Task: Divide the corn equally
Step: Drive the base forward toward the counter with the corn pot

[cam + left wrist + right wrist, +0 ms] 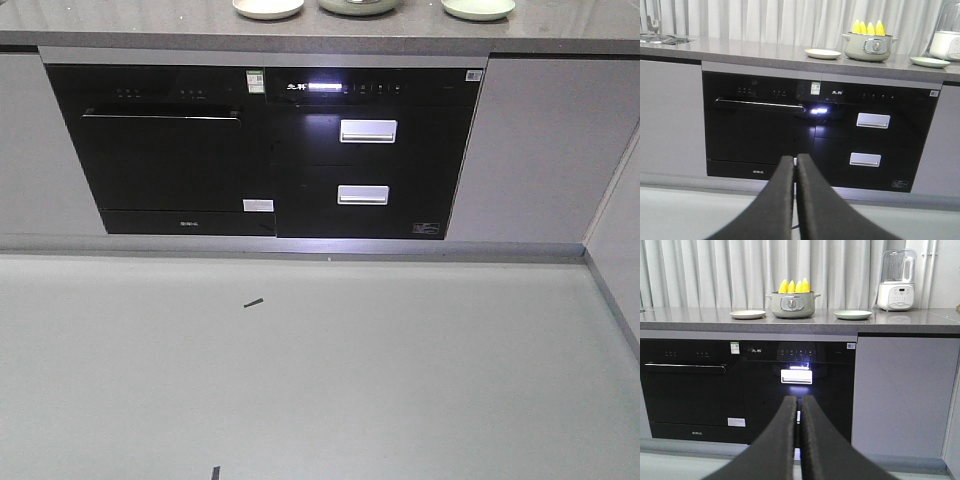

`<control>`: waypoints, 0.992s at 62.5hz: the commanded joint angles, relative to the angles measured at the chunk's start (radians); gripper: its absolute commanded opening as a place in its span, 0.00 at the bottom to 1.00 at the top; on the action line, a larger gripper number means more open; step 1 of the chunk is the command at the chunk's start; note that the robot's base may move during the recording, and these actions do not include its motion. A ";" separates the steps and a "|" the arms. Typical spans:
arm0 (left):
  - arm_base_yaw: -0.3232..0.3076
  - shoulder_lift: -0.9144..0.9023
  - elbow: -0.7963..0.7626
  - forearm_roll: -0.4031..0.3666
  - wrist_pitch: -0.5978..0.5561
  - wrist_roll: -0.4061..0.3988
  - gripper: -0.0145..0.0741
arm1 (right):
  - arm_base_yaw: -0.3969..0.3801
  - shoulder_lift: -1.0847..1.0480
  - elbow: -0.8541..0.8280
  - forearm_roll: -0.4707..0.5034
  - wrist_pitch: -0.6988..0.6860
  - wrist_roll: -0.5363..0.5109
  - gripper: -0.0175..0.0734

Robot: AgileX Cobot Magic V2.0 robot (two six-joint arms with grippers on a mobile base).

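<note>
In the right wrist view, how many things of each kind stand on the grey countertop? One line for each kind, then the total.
Bright-yellow corn cobs, upright in the pot: 4
Round shallow plates, one cream, one pale green: 2
Grey-green electric cooking pot with a dial: 1
White blender with a clear jug: 1
Total: 8

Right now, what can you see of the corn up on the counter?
The corn is four bright-yellow cobs standing upright, close together, in a grey-green pot on the counter. Only their tapering tops show above the rim; the rest is hidden inside. The kernels are too small to make out. Nothing else touches the parts that show.
</note>
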 commanded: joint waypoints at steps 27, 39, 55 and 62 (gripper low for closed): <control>0.002 -0.016 0.013 -0.008 -0.068 0.001 0.16 | -0.006 0.011 0.010 -0.003 -0.079 0.000 0.19; 0.002 -0.016 0.013 -0.008 -0.068 0.001 0.16 | -0.006 0.011 0.010 -0.003 -0.079 0.000 0.19; 0.002 -0.016 0.013 -0.008 -0.068 0.001 0.16 | -0.006 0.011 0.010 -0.003 -0.079 0.000 0.19; 0.002 -0.016 0.013 -0.008 -0.068 0.001 0.16 | -0.006 0.011 0.010 -0.003 -0.079 0.000 0.19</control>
